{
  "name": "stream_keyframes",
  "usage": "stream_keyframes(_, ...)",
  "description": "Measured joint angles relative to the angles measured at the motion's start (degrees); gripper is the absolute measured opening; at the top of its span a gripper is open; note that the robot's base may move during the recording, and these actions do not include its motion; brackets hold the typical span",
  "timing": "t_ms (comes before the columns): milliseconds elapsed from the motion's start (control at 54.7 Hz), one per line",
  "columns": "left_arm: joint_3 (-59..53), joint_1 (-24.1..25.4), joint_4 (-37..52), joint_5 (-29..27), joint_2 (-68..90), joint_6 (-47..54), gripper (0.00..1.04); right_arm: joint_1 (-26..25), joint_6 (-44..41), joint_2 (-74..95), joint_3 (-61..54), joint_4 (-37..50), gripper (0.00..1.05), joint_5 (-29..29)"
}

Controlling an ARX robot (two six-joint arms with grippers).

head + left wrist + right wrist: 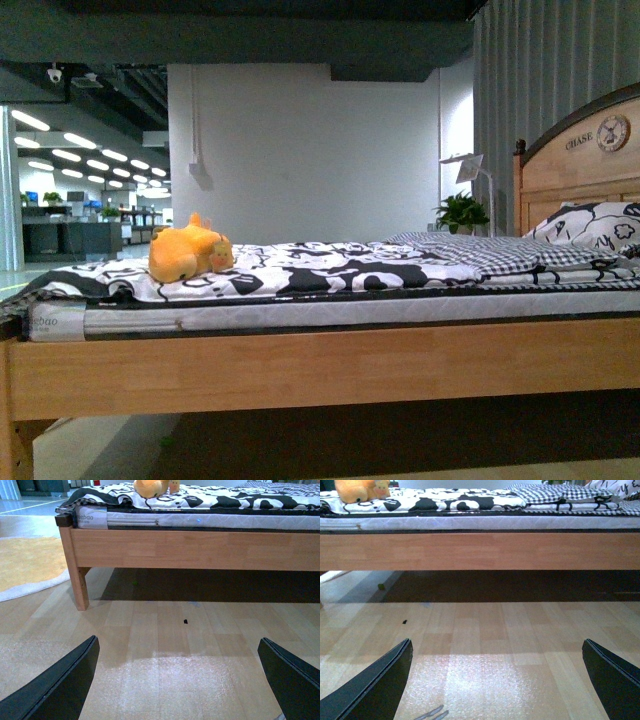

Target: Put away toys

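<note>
Bed (560, 175) ahead holds the orange plush toy (190, 255) at my ten o'clock, and with left hand (177, 638) and right hand (497, 640) both released, empty, low over the floor (160, 680), I should lift the left above the rail (320, 370) first.

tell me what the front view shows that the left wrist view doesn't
Only the front view: the headboard with a clock emblem, a patterned pillow, a potted plant and the white wall behind. Only the left wrist view: the left gripper, open, and a yellow rug. Both: the wood floor, a bed leg, the orange plush toy lying on the black-and-white bedspread, the mattress edge and the wooden side rail.
</note>
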Motion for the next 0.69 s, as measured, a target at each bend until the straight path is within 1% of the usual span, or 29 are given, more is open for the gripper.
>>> stream_keyframes(695,0.0,0.0,0.0,0.0,0.0,0.0,0.99,0.0,0.0,0.0,0.0,0.0,1.03,0.0)
